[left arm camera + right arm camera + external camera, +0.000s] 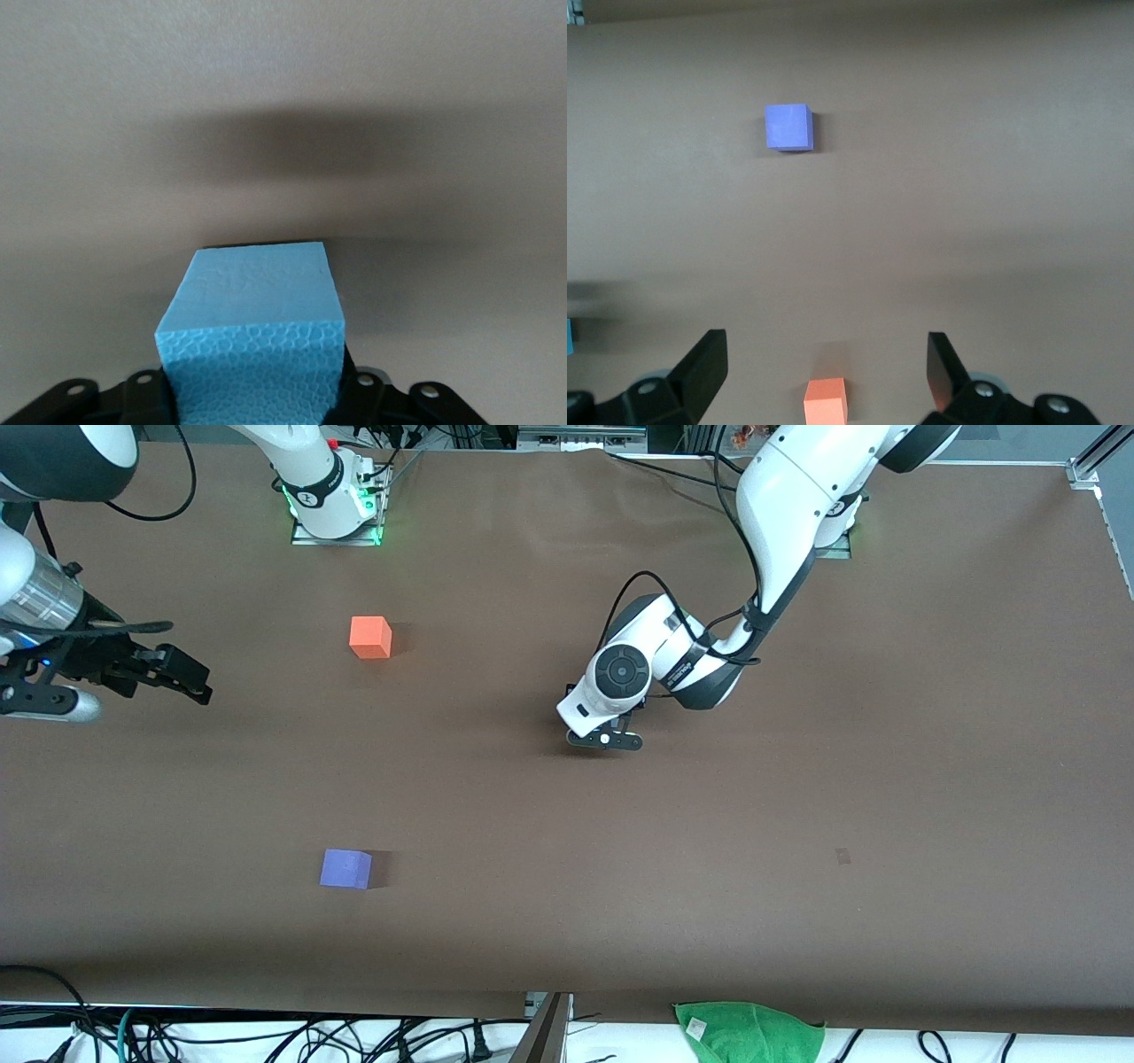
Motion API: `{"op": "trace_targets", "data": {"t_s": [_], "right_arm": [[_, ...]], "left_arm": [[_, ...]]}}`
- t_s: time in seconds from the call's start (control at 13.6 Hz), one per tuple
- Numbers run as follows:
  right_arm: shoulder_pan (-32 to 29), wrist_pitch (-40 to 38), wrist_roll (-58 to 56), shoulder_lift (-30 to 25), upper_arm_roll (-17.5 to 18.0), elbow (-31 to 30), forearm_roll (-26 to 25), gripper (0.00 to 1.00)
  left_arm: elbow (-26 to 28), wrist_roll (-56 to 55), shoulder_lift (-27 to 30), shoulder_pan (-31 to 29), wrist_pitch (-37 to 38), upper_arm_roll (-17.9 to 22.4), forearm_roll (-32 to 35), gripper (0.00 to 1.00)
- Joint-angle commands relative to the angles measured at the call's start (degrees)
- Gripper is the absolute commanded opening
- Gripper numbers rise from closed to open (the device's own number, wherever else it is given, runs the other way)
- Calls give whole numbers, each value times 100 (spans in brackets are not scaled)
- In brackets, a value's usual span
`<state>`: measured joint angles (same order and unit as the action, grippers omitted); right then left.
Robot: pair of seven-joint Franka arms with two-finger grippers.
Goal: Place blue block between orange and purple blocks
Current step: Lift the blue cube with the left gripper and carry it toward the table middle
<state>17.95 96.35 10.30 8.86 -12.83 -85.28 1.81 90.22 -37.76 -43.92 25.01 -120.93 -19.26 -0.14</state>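
The blue block [252, 328] sits between the jaws of my left gripper [252, 394], which is shut on it. In the front view my left gripper [607, 738] is low over the middle of the table and hides the block. The orange block [370, 638] lies toward the right arm's end, near the robots' bases. The purple block [345, 868] lies nearer the front camera, roughly in line with it. My right gripper [182, 676] is open and empty, up in the air at the right arm's end. Its wrist view shows the orange block [826, 400] and the purple block [788, 127].
A green cloth [749, 1032] lies at the table's front edge, with cables along that edge. A small dark mark [842, 856] is on the brown table [886, 735] toward the left arm's end.
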Motion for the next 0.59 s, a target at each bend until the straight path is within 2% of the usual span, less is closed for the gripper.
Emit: {"op": "trace_targets", "data": {"t_s": [0.0, 0.22, 0.51], "right_arm": [[-2, -99, 7, 2, 35, 56, -23, 99], [-2, -73, -45, 150, 35, 91, -32, 99], [120, -64, -1, 309, 62, 47, -102, 99]], "left_arm": [[-189, -179, -47, 109, 52, 97, -21, 100], [-241, -188, 382, 39, 392, 97, -21, 100], [-285, -127, 1664, -259, 1798, 106, -12, 100]]}}
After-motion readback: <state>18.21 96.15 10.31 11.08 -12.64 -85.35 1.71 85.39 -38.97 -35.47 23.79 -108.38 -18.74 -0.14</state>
